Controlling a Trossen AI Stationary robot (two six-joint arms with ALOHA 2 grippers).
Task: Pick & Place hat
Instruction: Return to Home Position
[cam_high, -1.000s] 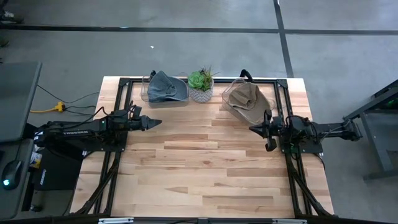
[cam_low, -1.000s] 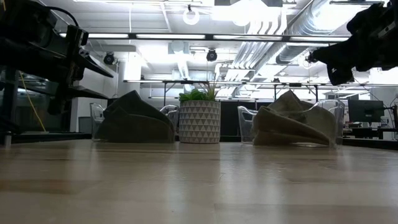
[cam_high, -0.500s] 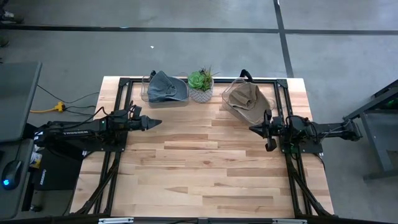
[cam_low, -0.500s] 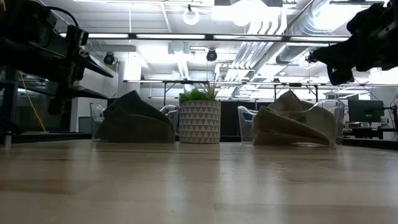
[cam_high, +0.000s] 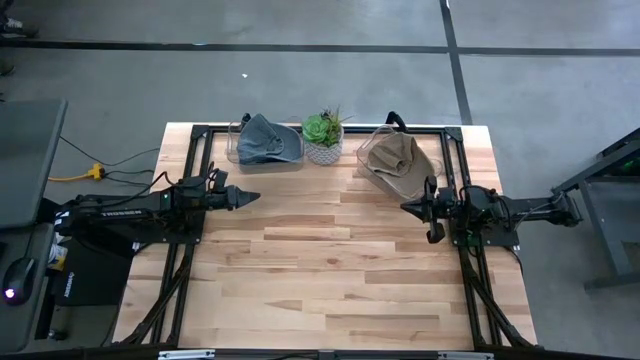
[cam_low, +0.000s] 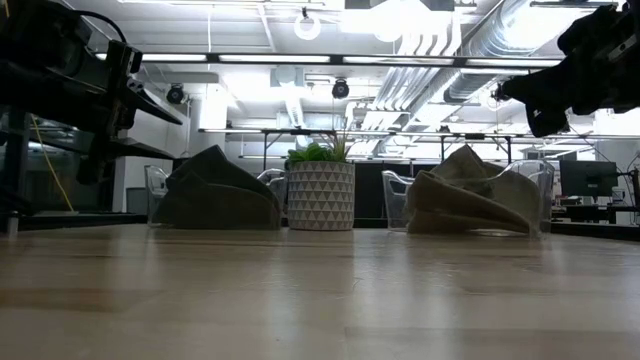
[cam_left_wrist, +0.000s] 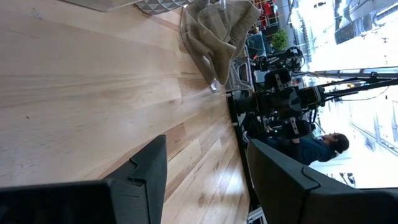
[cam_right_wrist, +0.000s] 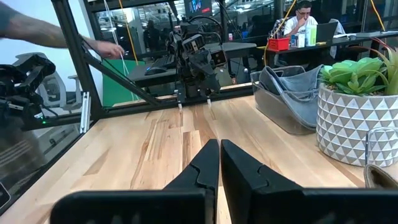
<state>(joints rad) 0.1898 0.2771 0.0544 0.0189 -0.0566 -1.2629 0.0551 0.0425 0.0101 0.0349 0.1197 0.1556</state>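
Note:
A blue-grey hat lies crumpled in a clear bin at the table's far side, left of a potted plant. A tan hat lies in a second clear bin right of the plant. My left gripper hovers over the left part of the table, pointing right, fingers open with nothing between them. My right gripper hovers at the right, pointing left, fingers shut and holding nothing. Both stand nearer than the hats and apart from them.
The plant's patterned white pot stands between the two bins. A black frame runs along the table's left, far and right sides. Bare wood fills the middle and near part. A person's arm reaches in beyond the table's left side.

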